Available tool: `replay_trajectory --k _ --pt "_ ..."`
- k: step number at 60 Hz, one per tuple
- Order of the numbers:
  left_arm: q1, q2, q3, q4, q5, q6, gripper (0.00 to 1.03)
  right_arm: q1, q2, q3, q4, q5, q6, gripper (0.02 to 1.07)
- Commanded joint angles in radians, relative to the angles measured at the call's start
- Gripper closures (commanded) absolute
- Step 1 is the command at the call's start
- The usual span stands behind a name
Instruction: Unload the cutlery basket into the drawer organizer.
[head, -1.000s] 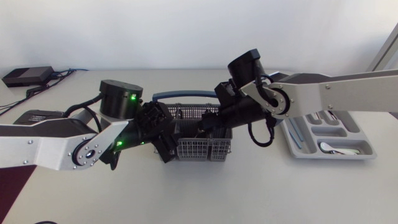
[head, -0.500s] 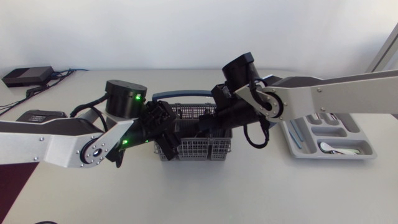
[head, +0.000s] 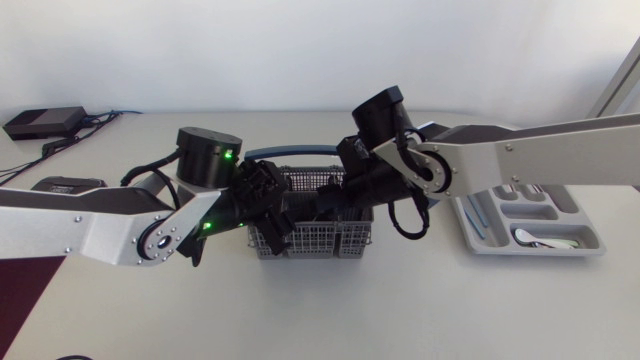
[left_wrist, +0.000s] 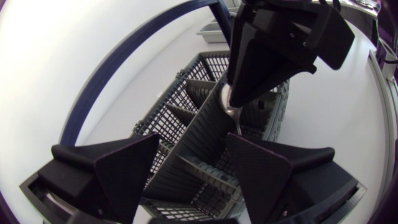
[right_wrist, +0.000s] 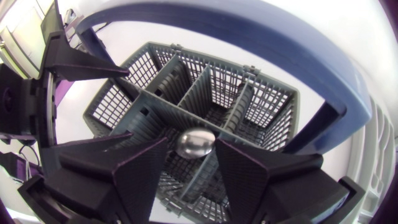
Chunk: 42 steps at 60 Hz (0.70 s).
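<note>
Gripping a spoon (right_wrist: 194, 143) in basket (right_wrist: 277, 121), right fingers (right_wrist: 249, 174) clenched, left fingers (left_wrist: 121, 171) spread.

The spoon (right_wrist: 194, 143) shows only its bowl; most of its handle is hidden inside the basket (right_wrist: 249, 99).

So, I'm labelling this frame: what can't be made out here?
- Head view: basket interior, hidden by the left gripper and right gripper.
- Right wrist view: spoon handle, down inside a compartment; whether the right gripper grips it is unclear.
- Head view: organizer far part, covered by the right arm.
</note>
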Motion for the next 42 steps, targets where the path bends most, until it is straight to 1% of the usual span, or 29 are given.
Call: replay_trajectory --k 1,11,19,21,33,39,42 --pt "-0.022 0.053 -0.029 -0.048 0.011 0.003 0.27 0.021 -0.006 -0.039 0.028 -0.041 0.024 0.49" --pt "-0.026 0.053 -0.030 -0.048 0.010 0.002 0.27 0.024 -0.024 -0.051 0.051 -0.061 0.031 0.49" --pt "-0.030 0.054 -0.032 -0.048 0.010 0.002 0.27 0.003 -0.011 -0.051 0.052 -0.146 0.047 0.49" --pt "-0.032 0.056 -0.030 -0.048 0.010 0.002 0.27 0.003 -0.011 -0.051 0.052 -0.150 0.048 0.49" --pt "-0.033 0.057 -0.029 -0.048 0.010 0.002 0.27 0.010 -0.009 -0.051 0.057 -0.146 0.048 0.49" --pt "-0.033 0.057 -0.032 -0.046 0.010 0.002 0.27 0.015 -0.003 -0.049 0.067 -0.134 0.044 0.49" --pt "-0.033 0.057 -0.033 -0.048 0.010 0.002 0.27 0.020 -0.003 -0.049 0.067 -0.111 0.042 0.49"
